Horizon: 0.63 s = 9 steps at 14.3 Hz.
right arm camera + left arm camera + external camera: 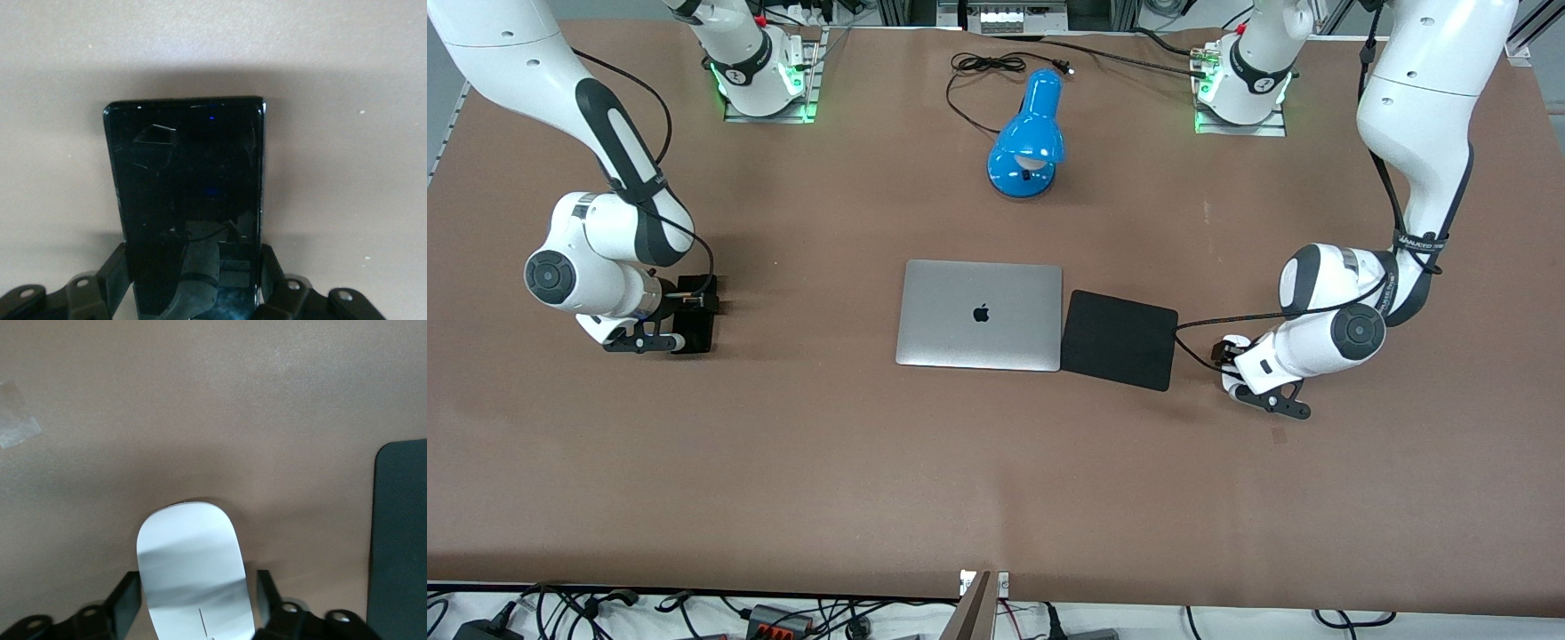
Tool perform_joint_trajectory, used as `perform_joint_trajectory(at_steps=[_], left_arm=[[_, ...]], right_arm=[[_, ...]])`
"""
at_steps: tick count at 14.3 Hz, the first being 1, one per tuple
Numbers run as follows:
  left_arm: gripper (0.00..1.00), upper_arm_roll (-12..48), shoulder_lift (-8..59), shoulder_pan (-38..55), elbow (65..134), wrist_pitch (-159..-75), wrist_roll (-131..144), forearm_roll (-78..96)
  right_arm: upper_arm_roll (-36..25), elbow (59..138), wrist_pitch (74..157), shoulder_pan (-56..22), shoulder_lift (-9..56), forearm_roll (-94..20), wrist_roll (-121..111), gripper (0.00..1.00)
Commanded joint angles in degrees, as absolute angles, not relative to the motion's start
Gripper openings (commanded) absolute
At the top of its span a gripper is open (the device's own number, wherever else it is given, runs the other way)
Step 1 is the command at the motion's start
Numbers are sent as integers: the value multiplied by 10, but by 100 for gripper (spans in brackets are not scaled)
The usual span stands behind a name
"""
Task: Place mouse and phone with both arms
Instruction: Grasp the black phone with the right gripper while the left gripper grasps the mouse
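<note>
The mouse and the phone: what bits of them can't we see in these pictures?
- Mouse: left wrist view's edge cuts off its front end; in the front view the left gripper hides it almost wholly.
- Phone: right wrist view's edge cuts off one end; in the front view the right gripper covers part of it.

Mouse (193,577) cut off by edge

The brown matte surface (783,462) carries a closed silver laptop (980,315) at its middle, a black square mouse pad (1120,339) touching it toward the left arm's end, and a blue desk lamp (1028,138) farther from the front camera.
</note>
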<state>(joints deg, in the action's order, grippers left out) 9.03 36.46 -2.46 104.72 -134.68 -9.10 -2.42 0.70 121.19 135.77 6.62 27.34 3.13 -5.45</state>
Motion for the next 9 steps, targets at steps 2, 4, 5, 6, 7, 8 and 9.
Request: perform_joint_trajectory(at_steps=[2, 4, 5, 6, 7, 8, 9], left_arm=[[66, 91, 364, -25, 1052, -1356, -105, -37], [63, 91, 364, -25, 1051, -1355, -106, -37], [61, 91, 364, -25, 1050, -1355, -105, -37], [60, 91, 363, -25, 1049, -1354, -105, -37], [59, 91, 361, -25, 1049, -1353, -105, -37], [58, 91, 359, -24, 1047, -1350, -105, -37], [57, 92, 356, -15, 1045, -1347, -104, -37]], right_arm=[[15, 1197, 1285, 60, 229, 39, -62, 26], [35, 1167, 1241, 48, 210, 35, -52, 26], [47, 1147, 1218, 41, 207, 32, -46, 26], [54, 1131, 1202, 33, 207, 30, -27, 26], [62, 1120, 1191, 22, 207, 30, 5, 26], [69, 1119, 1193, 10, 207, 30, 34, 26], [76, 1119, 1198, -9, 211, 29, 73, 26]])
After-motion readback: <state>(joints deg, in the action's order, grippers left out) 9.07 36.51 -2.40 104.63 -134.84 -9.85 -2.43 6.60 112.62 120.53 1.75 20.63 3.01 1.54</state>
